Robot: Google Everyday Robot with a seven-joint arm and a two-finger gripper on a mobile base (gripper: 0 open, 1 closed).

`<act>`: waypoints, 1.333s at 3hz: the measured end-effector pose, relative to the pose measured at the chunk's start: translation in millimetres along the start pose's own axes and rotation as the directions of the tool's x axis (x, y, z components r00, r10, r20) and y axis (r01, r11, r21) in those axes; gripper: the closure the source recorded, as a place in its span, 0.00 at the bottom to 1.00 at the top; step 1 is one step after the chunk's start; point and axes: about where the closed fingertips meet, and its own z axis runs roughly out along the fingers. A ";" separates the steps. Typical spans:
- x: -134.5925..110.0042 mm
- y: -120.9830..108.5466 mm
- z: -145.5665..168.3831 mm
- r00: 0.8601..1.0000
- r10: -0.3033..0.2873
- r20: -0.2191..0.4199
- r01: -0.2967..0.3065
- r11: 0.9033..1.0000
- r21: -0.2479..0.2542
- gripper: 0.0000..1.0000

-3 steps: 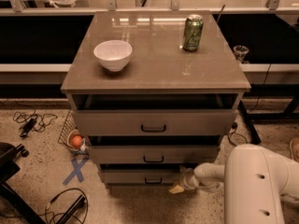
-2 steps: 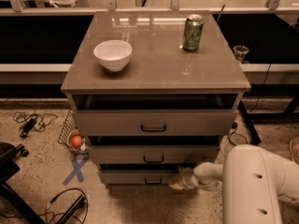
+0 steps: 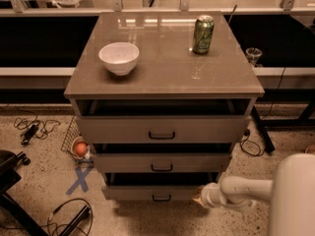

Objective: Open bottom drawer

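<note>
Standing on the speckled floor, the grey-brown three-drawer cabinet point(image 3: 113, 129) filled the middle of the view, and its glossy worktop point(image 3: 162, 77) carried the loose items. From the lower right the robot's white tubular arm point(image 3: 243, 190) reached in low towards the cabinet's foot.

The bottom drawer point(image 3: 133, 192), the lowest and shortest grey-brown front panel, sat just above the floor. A dark gap showed above it, so it looked only slightly pulled out. Its long axis ran side to side across the view and its face pointed towards the camera, so any pull had to come straight out, across that axis.

On the worktop stood a white ceramic bowl point(image 3: 119, 58) and, well apart from it, a green drinks can point(image 3: 203, 34).

The gripper point(image 3: 199, 197) was at the right-hand end of that lowest panel, touching or just beside it; whether it was spread or closed could not be told. The small black bar handle point(image 3: 161, 197) lay level with it, towards the picture's left.
</note>
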 end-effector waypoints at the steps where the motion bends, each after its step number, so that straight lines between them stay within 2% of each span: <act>1: 17.9 44.3 -72.7 1.000 0.017 -0.019 -0.017 0.999 -0.030 1.00; 2: 21.1 76.4 -73.8 1.000 0.004 -0.030 -0.006 0.997 -0.078 0.74; 3: 5.4 50.6 -59.3 1.000 -0.027 -0.007 0.027 0.999 -0.043 0.51; 4: -17.5 1.6 -21.5 0.997 -0.073 0.008 0.073 0.997 0.006 0.20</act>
